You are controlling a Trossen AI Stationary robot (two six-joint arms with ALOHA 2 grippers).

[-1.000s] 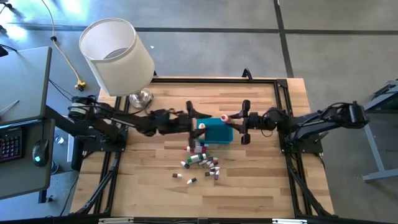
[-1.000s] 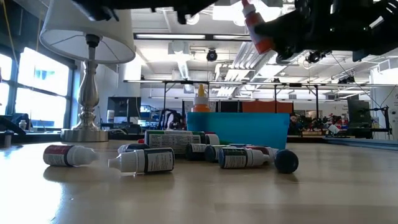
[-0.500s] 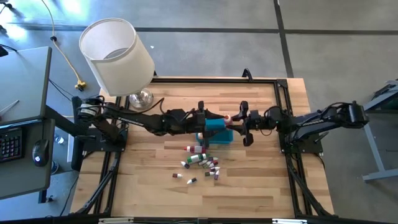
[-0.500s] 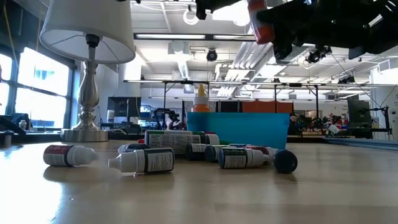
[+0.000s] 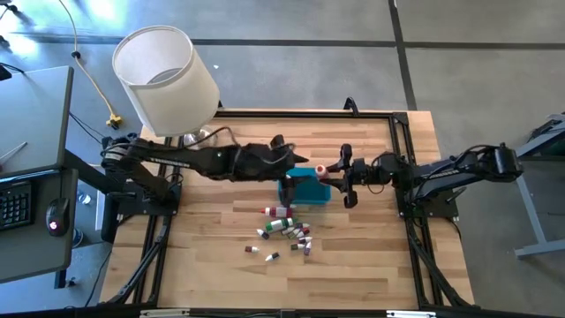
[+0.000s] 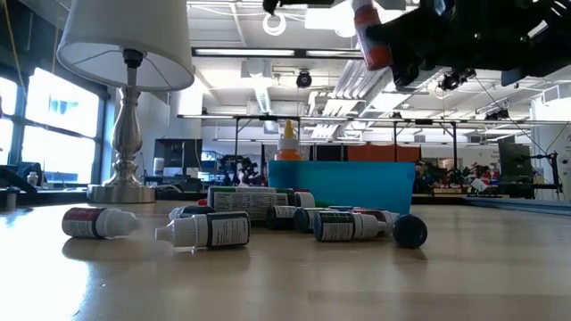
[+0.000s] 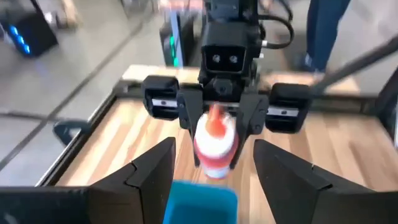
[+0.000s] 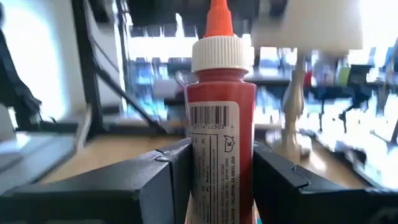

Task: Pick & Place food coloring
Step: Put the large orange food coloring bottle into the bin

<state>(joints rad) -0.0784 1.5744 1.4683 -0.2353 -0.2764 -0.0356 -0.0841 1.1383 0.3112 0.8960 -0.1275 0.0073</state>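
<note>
My right gripper (image 5: 329, 170) is shut on a red food coloring bottle (image 8: 221, 124) with a white cap and orange tip, held above the right end of the teal bin (image 5: 306, 186). My left gripper (image 5: 285, 157) hovers open over the bin's left end with nothing between its fingers, facing the bottle (image 7: 214, 149). Several more food coloring bottles (image 5: 287, 231) lie on their sides on the table in front of the bin (image 6: 343, 183). An orange-tipped bottle (image 6: 287, 143) shows above the bin's rim. My right gripper pinches the red bottle's labelled body (image 8: 219, 158) between its two fingers (image 8: 158, 174), below the white cap. The fingers come level from the table's right side and lie across the bottle. The bottle stands roughly upright, tip up, lifted clear above the bin.
A lamp with a white shade (image 5: 166, 78) and silver base (image 5: 200, 139) stands at the table's far left, near the left arm. A desk with a keyboard and mouse (image 5: 55, 216) sits beyond the left edge. Bare wood (image 5: 353, 256) lies toward the near edge.
My left gripper has kept about the same height and tipped up from pointing steeply down to a shallower downward slant, staying open. My right gripper has kept still with the red bottle over the bin.
</note>
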